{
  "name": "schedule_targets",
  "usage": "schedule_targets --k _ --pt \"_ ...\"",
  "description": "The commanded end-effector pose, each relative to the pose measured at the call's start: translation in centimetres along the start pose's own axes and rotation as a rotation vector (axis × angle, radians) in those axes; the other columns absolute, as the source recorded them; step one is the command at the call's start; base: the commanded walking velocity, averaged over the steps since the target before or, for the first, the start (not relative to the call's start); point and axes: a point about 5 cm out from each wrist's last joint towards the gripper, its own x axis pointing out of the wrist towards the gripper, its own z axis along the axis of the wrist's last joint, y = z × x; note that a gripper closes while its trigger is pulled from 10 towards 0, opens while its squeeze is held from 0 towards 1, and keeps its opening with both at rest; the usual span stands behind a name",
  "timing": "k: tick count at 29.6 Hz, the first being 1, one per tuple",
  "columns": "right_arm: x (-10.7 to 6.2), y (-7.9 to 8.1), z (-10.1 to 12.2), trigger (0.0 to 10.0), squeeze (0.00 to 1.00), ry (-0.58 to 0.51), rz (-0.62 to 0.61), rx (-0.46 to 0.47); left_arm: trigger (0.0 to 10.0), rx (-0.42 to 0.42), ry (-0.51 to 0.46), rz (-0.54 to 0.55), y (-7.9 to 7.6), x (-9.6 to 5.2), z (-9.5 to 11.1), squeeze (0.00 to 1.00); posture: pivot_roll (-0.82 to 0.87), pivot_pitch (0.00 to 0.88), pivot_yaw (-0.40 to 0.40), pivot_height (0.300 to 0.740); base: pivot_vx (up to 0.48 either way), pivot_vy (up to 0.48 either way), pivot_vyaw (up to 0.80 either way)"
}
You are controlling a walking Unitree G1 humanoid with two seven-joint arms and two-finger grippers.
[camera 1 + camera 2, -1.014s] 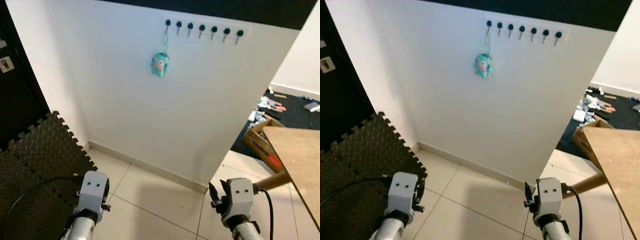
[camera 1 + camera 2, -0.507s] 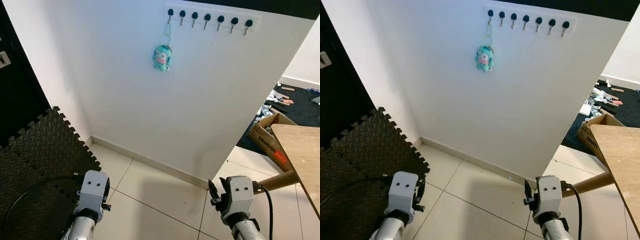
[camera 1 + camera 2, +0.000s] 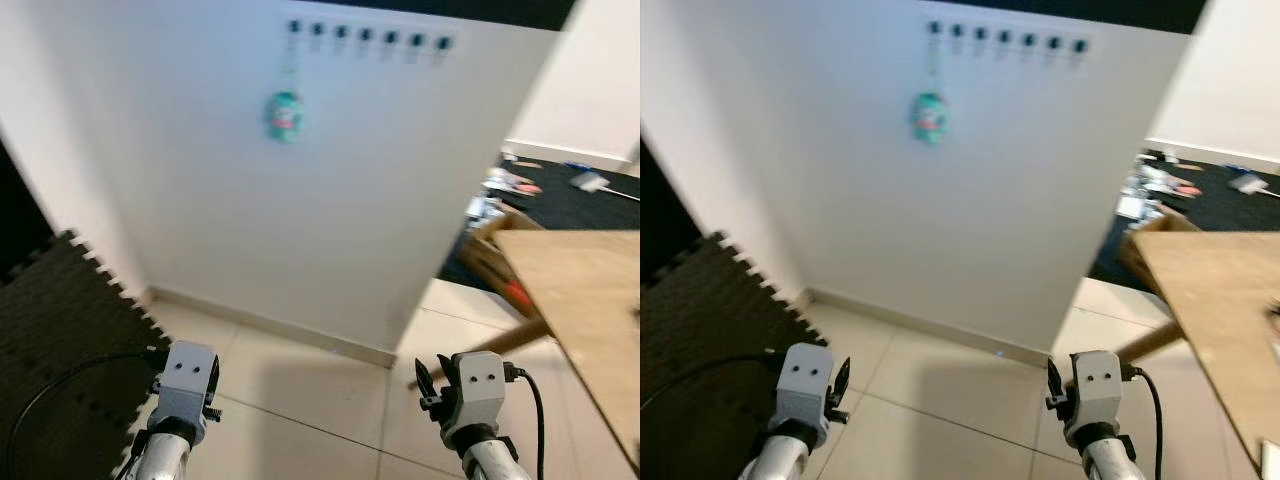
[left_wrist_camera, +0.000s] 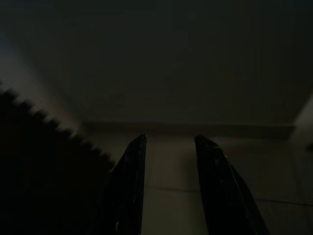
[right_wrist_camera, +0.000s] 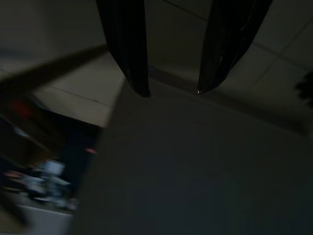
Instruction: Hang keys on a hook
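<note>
White wall [image 3: 330, 190] above tiled floor [image 3: 300, 380] (blurred), apparently bearing hooks [image 3: 365, 37].

My head cameras look down at the white wall [image 3: 330, 200]; my dim wrist cameras share its floor [image 4: 171, 166] edge.

Both arms hang low, left gripper [image 4: 168, 142] around 7 o'clock, right gripper [image 5: 171, 90] around 5, each with fingers parted and nothing between them.
</note>
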Motion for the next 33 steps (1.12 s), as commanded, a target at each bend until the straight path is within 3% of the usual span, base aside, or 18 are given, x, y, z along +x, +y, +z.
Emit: schedule_targets --k 1,29,33 --pt "-0.4 -0.2 -0.6 10.0 0.0 0.028 -0.004 0.007 10.0 0.005 0.013 -0.002 -0.2 -0.2 -0.3 0.0 0.08 0.131 -0.044 0.74 0.0 0.0 -0.77" --pt "-0.2 0.2 -0.6 10.0 0.0 0.025 0.001 0.011 10.0 0.014 0.014 -0.001 0.1 -0.3 -0.4 0.0 0.09 0.123 -0.037 0.74 0.0 0.0 -0.78" --pt "-0.2 0.2 -0.6 10.0 0.0 0.024 0.001 0.011 10.0 -0.013 0.022 0.069 0.9 -0.1 -0.4 0.0 0.09 0.124 -0.036 0.74 0.0 0.0 -0.79"
